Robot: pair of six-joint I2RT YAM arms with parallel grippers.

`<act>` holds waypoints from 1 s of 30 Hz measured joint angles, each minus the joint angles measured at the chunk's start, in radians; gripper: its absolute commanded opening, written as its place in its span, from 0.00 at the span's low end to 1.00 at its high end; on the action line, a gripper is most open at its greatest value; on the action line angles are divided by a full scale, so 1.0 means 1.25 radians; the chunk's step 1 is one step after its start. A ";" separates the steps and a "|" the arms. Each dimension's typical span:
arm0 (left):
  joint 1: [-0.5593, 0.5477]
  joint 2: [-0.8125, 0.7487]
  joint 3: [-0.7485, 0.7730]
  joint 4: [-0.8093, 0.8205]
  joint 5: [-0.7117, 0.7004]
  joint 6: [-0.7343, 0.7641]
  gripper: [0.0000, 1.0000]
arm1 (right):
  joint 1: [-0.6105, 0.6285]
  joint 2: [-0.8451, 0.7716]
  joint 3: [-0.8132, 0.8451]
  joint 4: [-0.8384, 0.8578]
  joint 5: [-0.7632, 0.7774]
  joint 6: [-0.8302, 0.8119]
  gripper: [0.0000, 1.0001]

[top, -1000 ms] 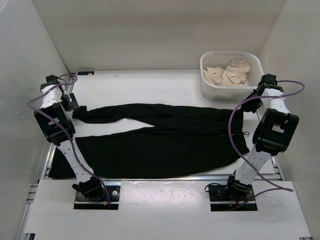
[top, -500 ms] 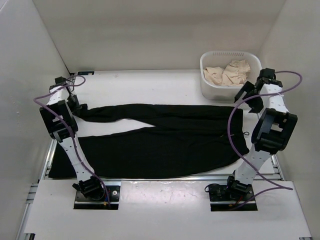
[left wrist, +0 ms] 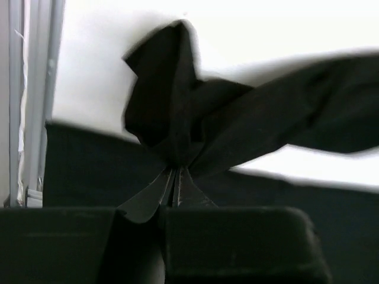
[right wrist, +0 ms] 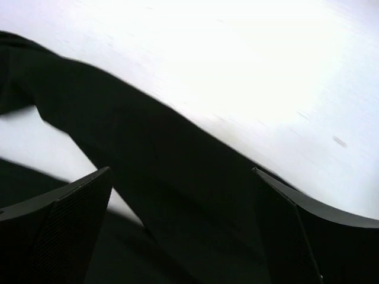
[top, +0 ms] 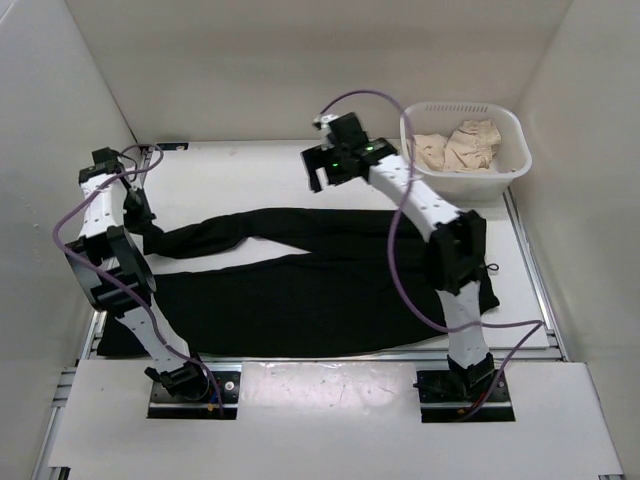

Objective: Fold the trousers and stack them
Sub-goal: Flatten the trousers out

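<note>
Black trousers [top: 330, 285] lie spread flat on the white table, waist to the right, both legs running left. At the left, my left gripper [top: 148, 228] is shut on the cuff of the far leg. In the left wrist view the left gripper [left wrist: 176, 171] pinches bunched black cloth [left wrist: 172, 112] between closed fingers. My right gripper [top: 326, 180] hovers above the table's back middle, just beyond the far leg. Its jaws are wide open and hold nothing. In the right wrist view the far leg [right wrist: 177, 177] passes below the open right gripper [right wrist: 180, 183].
A white laundry basket [top: 430, 185] stands at the back right with beige clothes [top: 468, 146] in it. White walls close in the table on the left, back and right. A metal rail [top: 330, 355] runs along the near edge.
My right arm has swung from beside the basket to the back middle and its gripper has opened. My left gripper has shut on the far leg's cuff.
</note>
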 measured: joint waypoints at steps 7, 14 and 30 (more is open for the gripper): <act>0.002 -0.020 0.112 -0.157 0.109 -0.001 0.14 | 0.076 0.242 0.099 0.034 -0.006 0.066 0.97; 0.012 0.155 0.276 -0.197 0.159 -0.001 0.14 | 0.087 0.321 0.130 0.064 0.033 0.147 0.77; 0.014 0.363 0.430 0.015 0.078 -0.001 1.00 | 0.050 0.215 -0.020 0.060 -0.080 0.226 0.00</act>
